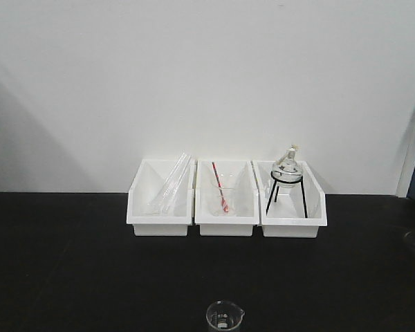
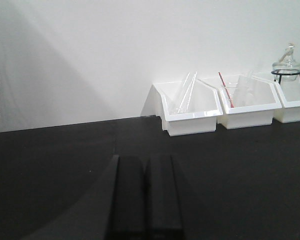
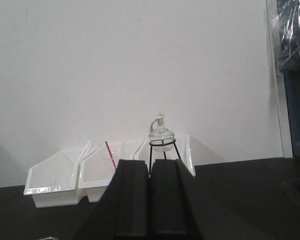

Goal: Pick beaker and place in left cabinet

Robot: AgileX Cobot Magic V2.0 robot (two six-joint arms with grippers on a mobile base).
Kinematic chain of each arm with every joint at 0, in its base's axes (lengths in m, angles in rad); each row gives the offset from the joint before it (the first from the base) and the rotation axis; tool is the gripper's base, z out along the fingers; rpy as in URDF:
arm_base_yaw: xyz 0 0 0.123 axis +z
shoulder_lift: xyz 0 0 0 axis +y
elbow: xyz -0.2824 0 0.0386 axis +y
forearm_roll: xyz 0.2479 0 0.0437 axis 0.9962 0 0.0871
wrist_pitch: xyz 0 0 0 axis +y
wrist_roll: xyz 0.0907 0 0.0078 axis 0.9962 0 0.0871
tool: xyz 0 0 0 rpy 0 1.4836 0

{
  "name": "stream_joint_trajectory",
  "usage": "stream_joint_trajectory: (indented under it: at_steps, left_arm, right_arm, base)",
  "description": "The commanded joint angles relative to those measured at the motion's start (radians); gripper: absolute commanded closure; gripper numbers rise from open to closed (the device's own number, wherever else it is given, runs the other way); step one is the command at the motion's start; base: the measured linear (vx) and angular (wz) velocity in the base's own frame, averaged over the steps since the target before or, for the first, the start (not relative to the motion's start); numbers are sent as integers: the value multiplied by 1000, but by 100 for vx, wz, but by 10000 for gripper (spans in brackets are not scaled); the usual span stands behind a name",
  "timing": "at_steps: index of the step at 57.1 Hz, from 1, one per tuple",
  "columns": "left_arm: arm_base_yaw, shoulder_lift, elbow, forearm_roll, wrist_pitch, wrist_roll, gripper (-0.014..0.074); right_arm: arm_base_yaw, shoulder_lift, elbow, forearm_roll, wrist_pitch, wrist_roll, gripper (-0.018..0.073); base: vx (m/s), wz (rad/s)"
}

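Standing beaker (image 1: pixel 225 318) bears seemingly printed, unreadable marks.

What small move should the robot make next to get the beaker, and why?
Probably open the right gripper and turn it toward the beaker. It and the left gripper look shut, facing the white bins, while the beaker stands untouched on the dark table, nearer the robot.

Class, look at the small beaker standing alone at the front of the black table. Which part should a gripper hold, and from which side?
Probably the round wall of the beaker below its rim, jaws spanning its width, coming level from the near side. It stands upright, mouth up, alone on the table. The white bins sit well behind, so nothing blocks that approach.
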Motion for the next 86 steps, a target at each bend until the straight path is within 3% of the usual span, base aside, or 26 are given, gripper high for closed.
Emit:
stream_joint_trajectory:
  at_steps: [1, 11, 22, 27, 35, 40, 46, 52, 58, 62, 86]
  left_arm:
    - [-1, -19, 16, -7, -84, -3, 595]
    - [-1, -19, 16, -7, -84, -3, 595]
    - [-1, -19, 16, -7, -84, -3, 595]
    - [-1, -19, 16, -7, -84, -3, 595]
    - [-1, -19, 16, -7, -84, -3, 595]
    - [-1, -19, 16, -7, -84, -3, 595]
    - [-1, -19, 16, -7, -84, -3, 595]
    - [-1, -19, 16, -7, -84, -3, 595]
    - [-1, -19, 16, -7, -84, -3, 595]
    - [-1, -19, 16, -7, -84, -3, 595]
    - [-1, -19, 16, -7, -84, -3, 595]
  right_arm:
    - [0, 33, -75, 41, -41, -1, 505]
    - [0, 133, -94, 40, -46, -1, 387]
    - [0, 265, -94, 39, -70, -1, 186]
    - [0, 318, -93, 37, -145, 2, 127]
    - [0, 445, -93, 11, -298, 4, 113]
    - [0, 554, -105, -103, -340, 38, 113]
    - [0, 710, -142, -368, -402, 140, 113]
    - [0, 867, -201, -666, -579, 222, 113]
    - [0, 1046, -268, -857, -701, 275, 105]
    - [0, 1152, -311, -900, -728, 288, 95]
    - [0, 1655, -463, -903, -944, 276, -36]
  base:
    - [0, 0]
    - [0, 0]
    - [0, 0]
    - [0, 0]
    - [0, 0]
    - [0, 0]
    - [0, 0]
    - [0, 0]
    - [0, 0]
    - [0, 0]
    - [0, 0]
